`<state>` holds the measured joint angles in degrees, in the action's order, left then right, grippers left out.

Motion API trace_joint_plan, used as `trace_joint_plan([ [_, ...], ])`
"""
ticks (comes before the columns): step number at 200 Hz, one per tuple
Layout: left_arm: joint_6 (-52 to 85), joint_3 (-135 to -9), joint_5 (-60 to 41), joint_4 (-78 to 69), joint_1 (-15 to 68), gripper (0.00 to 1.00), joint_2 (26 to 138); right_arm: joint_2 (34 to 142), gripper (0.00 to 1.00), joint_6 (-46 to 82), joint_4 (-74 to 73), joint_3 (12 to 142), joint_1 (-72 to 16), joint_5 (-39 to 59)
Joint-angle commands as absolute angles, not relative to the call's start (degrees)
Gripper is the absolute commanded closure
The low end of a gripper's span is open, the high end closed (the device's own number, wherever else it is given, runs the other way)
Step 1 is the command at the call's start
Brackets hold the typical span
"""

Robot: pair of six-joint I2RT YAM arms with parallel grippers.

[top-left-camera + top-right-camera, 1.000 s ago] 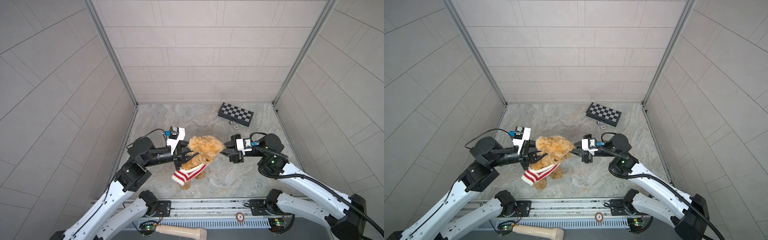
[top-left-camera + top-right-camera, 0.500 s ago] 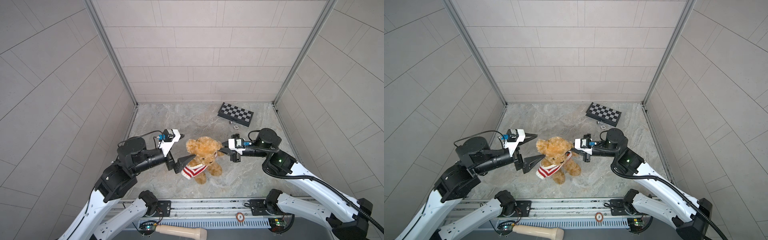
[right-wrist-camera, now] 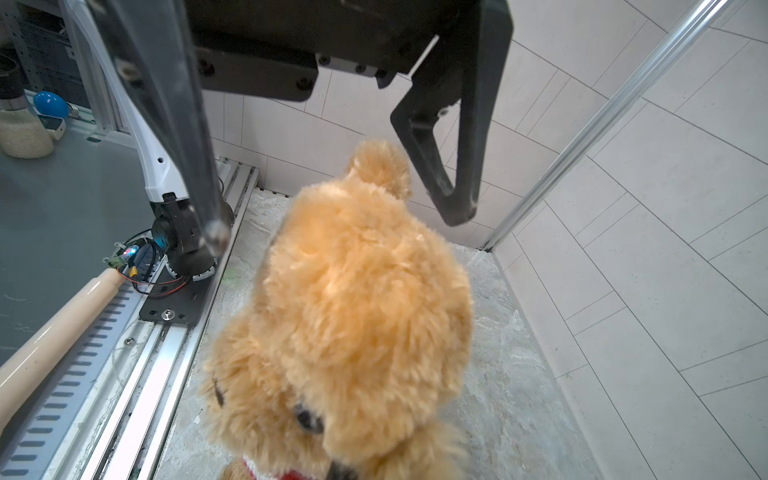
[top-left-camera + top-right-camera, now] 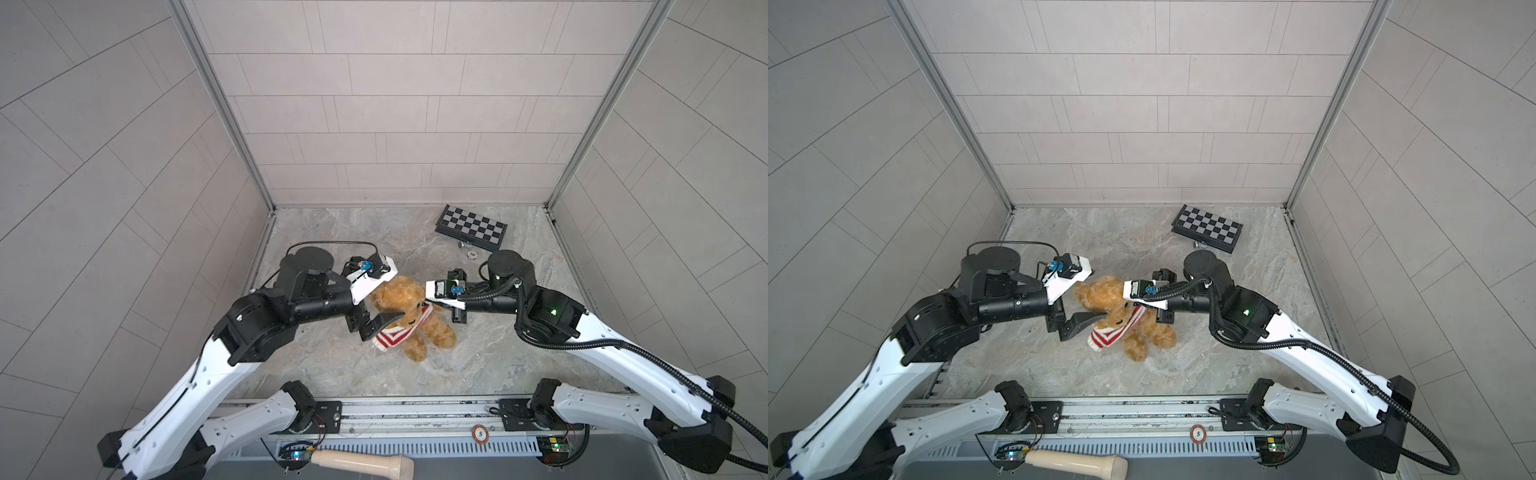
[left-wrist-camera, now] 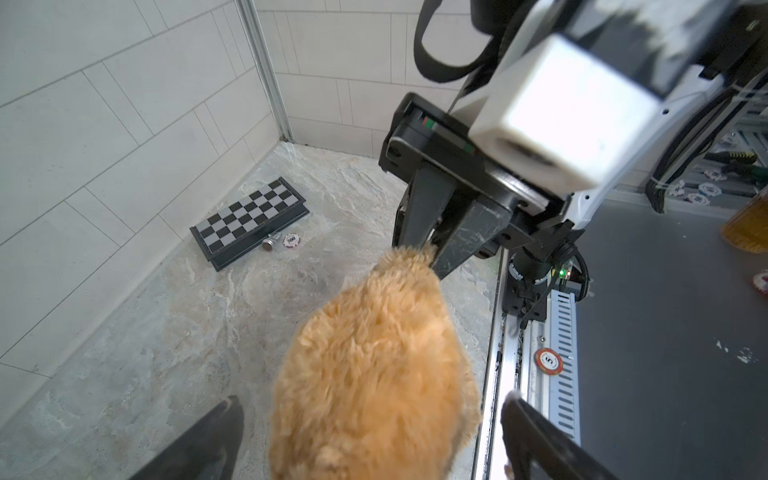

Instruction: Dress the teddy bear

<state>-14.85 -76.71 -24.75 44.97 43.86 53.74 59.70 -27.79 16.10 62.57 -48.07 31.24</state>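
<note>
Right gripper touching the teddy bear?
Touching. Left wrist view: right gripper shut on the teddy bear, fur pinched between its jaws.

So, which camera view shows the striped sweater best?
Both top views: the sweater shows its stripes across the teddy bear. The right wrist view shows only a red edge; the left wrist view, none.

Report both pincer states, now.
Left pincer: open around the head of the teddy bear.
Right pincer: shut on the teddy bear's ear.
</note>
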Motion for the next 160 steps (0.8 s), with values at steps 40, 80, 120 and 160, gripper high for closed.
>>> trace_joint_plan([
  [40,-17.83,-77.89,-24.51,46.61,44.08,0.11,57.04,58.94,1.00,-30.76,18.26,65.08,-49.61,28.71],
  [80,-18.19,-76.93,-24.79,46.43,44.82,0.12,58.16,59.36,1.00,-30.37,18.77,65.83,-49.74,28.49],
  [120,-17.66,-75.03,-25.49,44.88,44.82,0.22,59.23,58.93,1.00,-29.89,17.94,65.77,-49.83,29.93],
  [160,-17.67,-74.25,-24.60,43.21,44.82,0.49,59.42,58.37,1.00,-29.79,17.62,65.56,-49.84,30.32],
])
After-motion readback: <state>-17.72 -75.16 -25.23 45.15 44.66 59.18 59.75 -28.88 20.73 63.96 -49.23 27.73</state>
